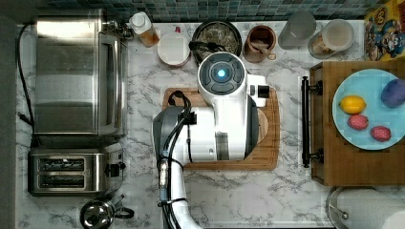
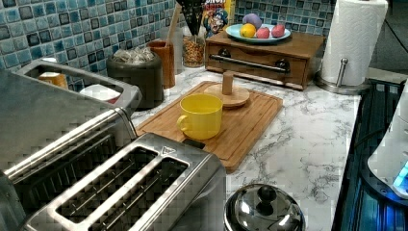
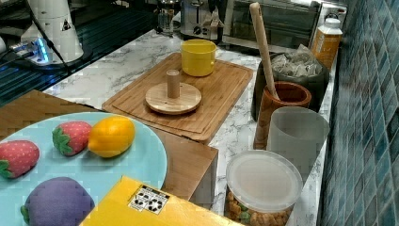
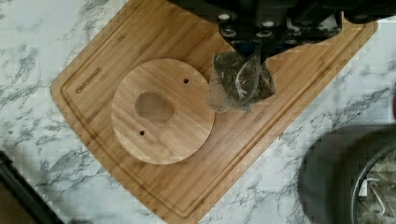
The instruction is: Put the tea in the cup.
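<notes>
Dark gripper (image 4: pixel 252 46) hardware is filling the closest part of the wrist view, and its fingers are pinching the upper edge of a tea bag (image 4: pixel 240 84), a clear sachet of greenish-brown leaf shreds. The sachet is hanging free above the wooden cutting board (image 4: pixel 299 79), just beside a round wooden peg stand (image 4: pixel 161 112) and not touching it. In the top view the white arm (image 1: pixel 224 119) is stretching over the middle of the board, with the black jar (image 1: pixel 217 36) of more tea sitting at 12 o'clock from the board, against the tiled wall. A brown pot (image 1: pixel 260 44) with a wooden spoon is standing at 3 o'clock from that jar in the top view. The yellow cup (image 2: pixel 201 115) is standing upright on the board with its mouth open; in the left view it is sitting at 7 o'clock from the peg stand, near it but apart, and in the right view the cup (image 3: pixel 198 56) is lying at 1 o'clock from the stand.
</notes>
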You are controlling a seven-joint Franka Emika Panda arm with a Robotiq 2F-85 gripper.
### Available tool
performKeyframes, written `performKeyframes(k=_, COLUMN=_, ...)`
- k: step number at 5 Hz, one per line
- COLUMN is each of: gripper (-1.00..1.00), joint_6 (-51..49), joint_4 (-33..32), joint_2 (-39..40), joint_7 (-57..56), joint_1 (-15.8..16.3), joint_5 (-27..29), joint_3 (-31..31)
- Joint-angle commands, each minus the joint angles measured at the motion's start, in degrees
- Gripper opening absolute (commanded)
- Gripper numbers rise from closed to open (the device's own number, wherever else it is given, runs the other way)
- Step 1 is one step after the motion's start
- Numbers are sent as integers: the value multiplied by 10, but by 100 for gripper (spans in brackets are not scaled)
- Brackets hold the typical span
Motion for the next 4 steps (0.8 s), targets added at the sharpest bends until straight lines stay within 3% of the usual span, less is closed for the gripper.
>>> performKeyframes(k=1, gripper=-100, joint_6=15, joint_4=-93, joint_2=-87, joint_7=-69, joint_1=41, joint_5=42, joint_3=53)
performKeyframes(k=4, gripper=-100, joint_6=30, joint_4=-123, joint_2=-67, joint_7=-68, joint_1=42, joint_5=39, joint_3=84)
